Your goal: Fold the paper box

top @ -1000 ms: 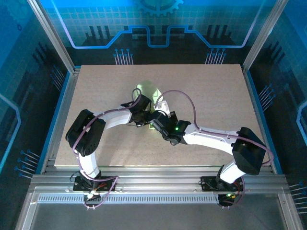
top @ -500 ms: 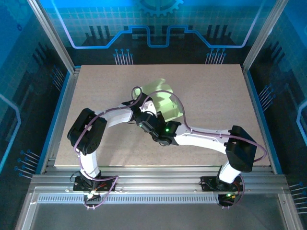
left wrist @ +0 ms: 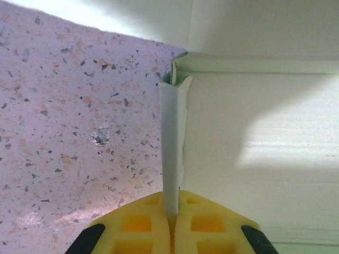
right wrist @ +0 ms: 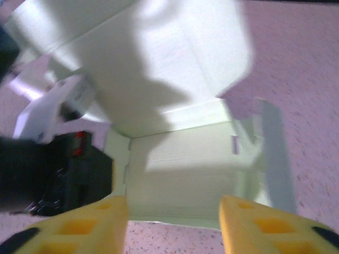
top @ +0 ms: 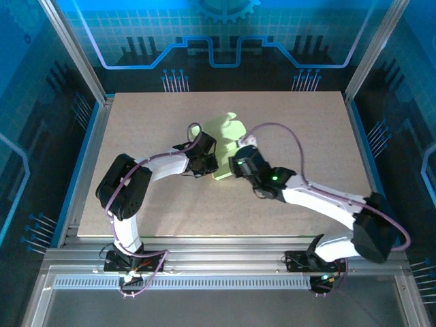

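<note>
Over speckled beige table [top: 136, 122], pinching pale lime-green card box [top: 228, 129] in left jaws, holding right jaws open nearby; seemingly folding halfway.

right pincer [right wrist: 172, 219] sprung open (was clamped), its arm swung rightward off the paper box [top: 221, 131], sheet more exposed

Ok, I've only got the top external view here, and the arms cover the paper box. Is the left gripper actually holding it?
Observer: Yes. In the left wrist view the left gripper is shut on a thin upright flap of the paper box.
Operator: And the right gripper?
Observer: Its wrist view shows the right gripper open, yellow fingers apart at the box's near edge.
Operator: Is the box closed up?
Observer: No. The right wrist view looks into its open inside, with panels meeting at a crease.
</note>
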You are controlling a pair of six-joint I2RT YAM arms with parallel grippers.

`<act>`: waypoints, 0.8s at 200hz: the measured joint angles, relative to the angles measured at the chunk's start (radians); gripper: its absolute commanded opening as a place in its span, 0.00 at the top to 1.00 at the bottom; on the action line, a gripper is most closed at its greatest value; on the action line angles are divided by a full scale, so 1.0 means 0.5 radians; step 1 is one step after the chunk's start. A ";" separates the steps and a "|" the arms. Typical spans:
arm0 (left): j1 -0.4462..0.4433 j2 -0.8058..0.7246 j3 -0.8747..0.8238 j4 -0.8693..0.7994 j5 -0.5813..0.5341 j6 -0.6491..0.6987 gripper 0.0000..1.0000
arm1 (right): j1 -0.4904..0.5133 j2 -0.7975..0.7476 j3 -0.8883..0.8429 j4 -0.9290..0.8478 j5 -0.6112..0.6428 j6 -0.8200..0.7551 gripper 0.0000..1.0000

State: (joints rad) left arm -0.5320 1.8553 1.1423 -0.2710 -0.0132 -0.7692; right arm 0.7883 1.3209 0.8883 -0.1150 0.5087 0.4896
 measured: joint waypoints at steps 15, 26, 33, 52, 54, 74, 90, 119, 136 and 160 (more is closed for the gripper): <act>0.003 0.000 -0.002 0.013 0.014 0.042 1.00 | -0.237 -0.154 -0.142 0.054 -0.176 0.052 0.30; 0.008 -0.002 -0.014 0.043 0.033 0.079 1.00 | -0.449 -0.227 -0.237 0.101 -0.364 0.079 0.28; 0.015 -0.011 -0.044 0.086 0.059 0.095 1.00 | -0.597 -0.255 -0.294 0.140 -0.495 0.110 0.28; 0.057 -0.064 -0.166 0.228 0.179 0.133 1.00 | -0.990 -0.259 -0.448 0.277 -0.901 0.225 0.28; 0.063 -0.071 -0.179 0.242 0.189 0.135 1.00 | -1.028 -0.254 -0.465 0.288 -0.946 0.231 0.28; 0.105 -0.108 -0.263 0.333 0.300 0.156 1.00 | -1.266 -0.163 -0.562 0.430 -1.334 0.363 0.32; 0.114 -0.111 -0.287 0.391 0.354 0.181 1.00 | -1.318 -0.063 -0.580 0.558 -1.607 0.446 0.33; 0.114 -0.114 -0.294 0.467 0.436 0.192 1.00 | -1.315 0.085 -0.580 0.855 -2.009 0.563 0.42; 0.114 -0.114 -0.299 0.513 0.465 0.192 1.00 | -1.312 0.163 -0.574 0.956 -2.137 0.607 0.48; 0.114 -0.114 -0.317 0.540 0.487 0.192 1.00 | -1.298 0.210 -0.562 1.012 -2.232 0.651 0.60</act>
State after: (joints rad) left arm -0.4751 1.7981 0.9840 -0.0010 0.2302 -0.6735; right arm 0.1394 1.4258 0.6071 0.3912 -0.6071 0.8150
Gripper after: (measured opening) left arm 0.066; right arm 0.454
